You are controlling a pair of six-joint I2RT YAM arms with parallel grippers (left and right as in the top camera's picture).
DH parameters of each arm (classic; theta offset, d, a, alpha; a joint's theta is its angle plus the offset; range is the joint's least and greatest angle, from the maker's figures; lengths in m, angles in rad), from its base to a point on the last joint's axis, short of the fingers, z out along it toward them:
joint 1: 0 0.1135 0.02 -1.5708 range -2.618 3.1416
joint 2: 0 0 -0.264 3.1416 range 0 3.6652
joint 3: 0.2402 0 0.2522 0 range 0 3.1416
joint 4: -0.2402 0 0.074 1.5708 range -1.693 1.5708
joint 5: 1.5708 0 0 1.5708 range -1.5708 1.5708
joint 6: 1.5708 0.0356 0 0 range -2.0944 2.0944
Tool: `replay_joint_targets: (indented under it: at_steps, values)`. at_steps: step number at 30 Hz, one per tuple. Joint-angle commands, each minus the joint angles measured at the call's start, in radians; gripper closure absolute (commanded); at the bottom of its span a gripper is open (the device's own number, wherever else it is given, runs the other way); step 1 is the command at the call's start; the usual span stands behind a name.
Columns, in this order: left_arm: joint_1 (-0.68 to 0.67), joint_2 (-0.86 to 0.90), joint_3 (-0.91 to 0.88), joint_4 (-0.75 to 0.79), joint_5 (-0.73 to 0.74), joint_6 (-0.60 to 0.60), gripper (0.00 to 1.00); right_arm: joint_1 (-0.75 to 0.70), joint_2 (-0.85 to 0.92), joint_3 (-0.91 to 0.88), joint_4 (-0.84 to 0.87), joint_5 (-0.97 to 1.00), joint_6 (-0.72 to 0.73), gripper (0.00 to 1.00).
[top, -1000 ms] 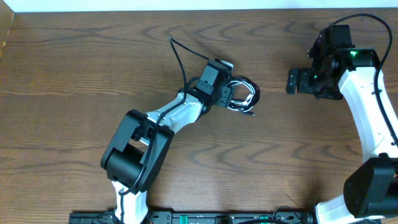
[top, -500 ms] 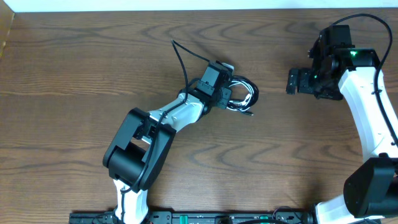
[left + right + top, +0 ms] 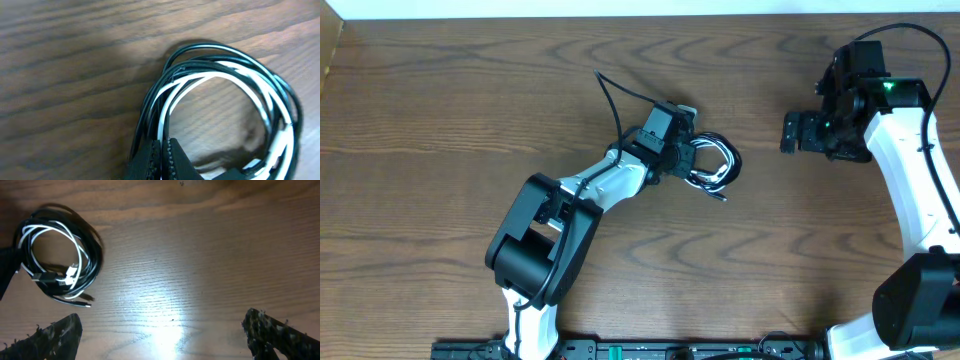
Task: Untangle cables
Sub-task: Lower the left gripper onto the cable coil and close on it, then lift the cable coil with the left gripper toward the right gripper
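OVERHEAD
Table (image 3: 440, 150): brown wood grain.
Cables (image 3: 720, 160): one coiled bundle, black and white wound together, lying near table centre; one loose end poking out at the lower side.
Left gripper (image 3: 688, 160): at the bundle's left edge, touching it; jaw gap hidden under the wrist body.
Right gripper (image 3: 787, 131): well apart from the bundle, off to its right, over bare wood; nothing in it.

LEFT WRIST
Left gripper (image 3: 161, 152): fingers pressed together at the bottom edge, clamped on strands at the foot of the loop.
Black cable (image 3: 200, 46): outer turns of the loop, several strands side by side, running down into the closed fingers.
White cable (image 3: 200, 77): inner turns, interleaved with the black, also running down to the fingers.
Loop: lying on the wood, rising up and right from the grip; right part blurred.

RIGHT WRIST
Right gripper (image 3: 161, 320): jaws spread wide, one finger in each lower corner, empty, bare table between them.
Cables (image 3: 95, 255): upper left, flat on the wood, well apart from both fingers.
Plugs (image 3: 70, 275): one white and one dark, resting across the loop's lower part; a thin end sticking out below.
Left gripper (image 3: 5, 272): dark shape at the left edge, meeting the loop's left side.
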Motion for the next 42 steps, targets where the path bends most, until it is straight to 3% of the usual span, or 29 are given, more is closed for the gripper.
replay_joint_targets:
  at_steps: [1,8,19,23,26,42]
  values:
    - [-0.001,-0.002,0.007,0.004,0.129,-0.074,0.92,0.006,0.003,-0.006,-0.003,0.007,0.018,0.01]
    - [-0.001,-0.061,0.007,0.015,0.299,-0.075,0.93,0.006,0.003,-0.016,-0.016,0.007,0.018,0.01]
    - [0.045,-0.293,0.007,0.000,0.277,-0.063,0.92,0.006,0.003,-0.176,0.069,-0.008,0.022,0.01]
    - [0.051,-0.302,0.007,-0.045,0.187,-0.041,0.63,0.006,0.003,-0.184,0.078,-0.039,0.005,0.01]
    - [0.046,-0.278,0.007,-0.093,0.092,-0.003,0.51,0.006,0.003,-0.184,0.096,-0.080,-0.031,0.01]
    - [0.030,-0.125,0.007,-0.095,0.050,0.035,0.43,0.006,0.003,-0.184,0.169,-0.115,-0.055,0.01]
